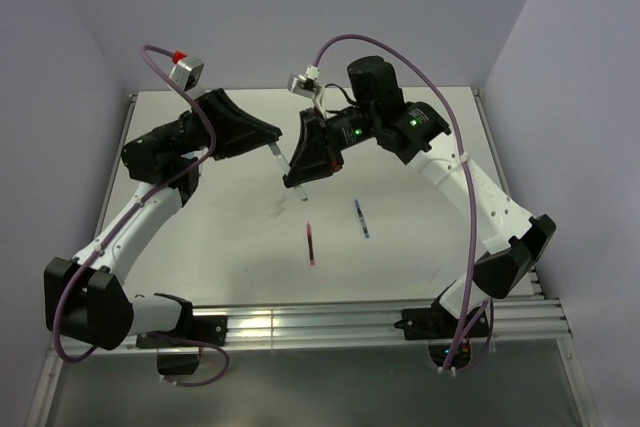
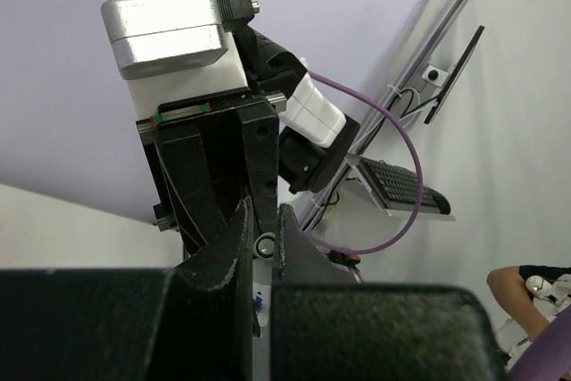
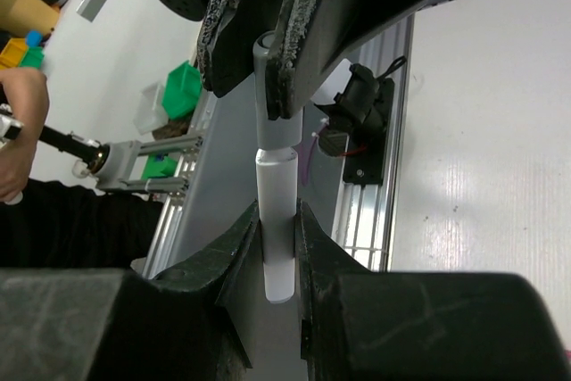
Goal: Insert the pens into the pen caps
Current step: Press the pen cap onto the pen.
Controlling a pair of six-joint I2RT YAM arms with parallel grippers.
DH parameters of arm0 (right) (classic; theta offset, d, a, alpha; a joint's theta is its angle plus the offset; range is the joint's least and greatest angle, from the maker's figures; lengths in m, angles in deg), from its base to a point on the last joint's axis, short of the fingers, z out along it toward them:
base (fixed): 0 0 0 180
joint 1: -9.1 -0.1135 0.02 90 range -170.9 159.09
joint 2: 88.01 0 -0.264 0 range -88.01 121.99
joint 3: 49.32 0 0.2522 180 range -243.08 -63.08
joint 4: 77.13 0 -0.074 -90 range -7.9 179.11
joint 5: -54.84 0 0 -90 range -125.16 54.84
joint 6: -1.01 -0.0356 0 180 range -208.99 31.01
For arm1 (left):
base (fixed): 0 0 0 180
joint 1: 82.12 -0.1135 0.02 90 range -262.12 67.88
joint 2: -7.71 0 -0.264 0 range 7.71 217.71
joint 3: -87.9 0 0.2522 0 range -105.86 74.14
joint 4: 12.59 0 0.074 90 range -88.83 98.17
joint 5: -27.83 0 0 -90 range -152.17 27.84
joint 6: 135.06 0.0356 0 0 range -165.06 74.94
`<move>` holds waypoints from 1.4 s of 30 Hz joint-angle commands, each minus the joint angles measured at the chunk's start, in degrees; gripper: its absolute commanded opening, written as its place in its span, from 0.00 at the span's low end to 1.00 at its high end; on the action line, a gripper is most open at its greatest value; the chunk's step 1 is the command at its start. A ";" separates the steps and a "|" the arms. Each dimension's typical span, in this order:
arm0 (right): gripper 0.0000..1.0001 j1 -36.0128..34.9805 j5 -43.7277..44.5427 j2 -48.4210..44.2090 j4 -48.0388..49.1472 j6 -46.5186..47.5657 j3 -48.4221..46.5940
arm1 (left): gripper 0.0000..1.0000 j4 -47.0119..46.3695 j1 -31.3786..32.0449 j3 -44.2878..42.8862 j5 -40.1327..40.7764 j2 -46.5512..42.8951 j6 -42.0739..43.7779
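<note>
Above the middle of the white desk (image 1: pixel 420 247), the left gripper (image 1: pixel 272 144) pinches a grey pen (image 3: pixel 278 134) and the right gripper (image 1: pixel 298 179) clamps a white pen cap (image 3: pixel 276 185), the two meeting end to end. A red pen (image 1: pixel 311 243) and a dark blue pen (image 1: pixel 361 218) lie apart on the desk below. Lilac walls enclose it, an aluminium rail (image 1: pixel 330 322) edges the near side, and green bins (image 3: pixel 183 86) and a keyboard (image 2: pixel 401 186) sit beyond.
</note>
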 commanded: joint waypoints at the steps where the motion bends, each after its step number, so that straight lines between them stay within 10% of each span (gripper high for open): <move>1: 0.00 0.31 -2.05 0.11 3.97 -1.30 -3.30 | 0.00 -5.43 0.79 1.01 -1.26 -1.42 -0.85; 26: 0.00 1.72 -0.74 1.25 8.27 -7.01 -6.02 | 0.00 -9.31 4.04 6.20 -1.08 -2.56 -0.59; 32: 0.00 2.07 -2.56 1.86 20.20 -19.56 -2.78 | 0.00 -6.15 6.06 5.76 -3.80 -2.83 3.97; 37: 0.00 2.42 -6.71 1.95 49.29 -44.70 4.51 | 0.00 -4.38 7.38 6.02 -5.91 -3.09 6.35; 42: 0.00 2.60 -7.76 2.21 52.04 -45.96 4.26 | 0.00 -3.94 7.99 7.34 -6.27 -3.62 6.10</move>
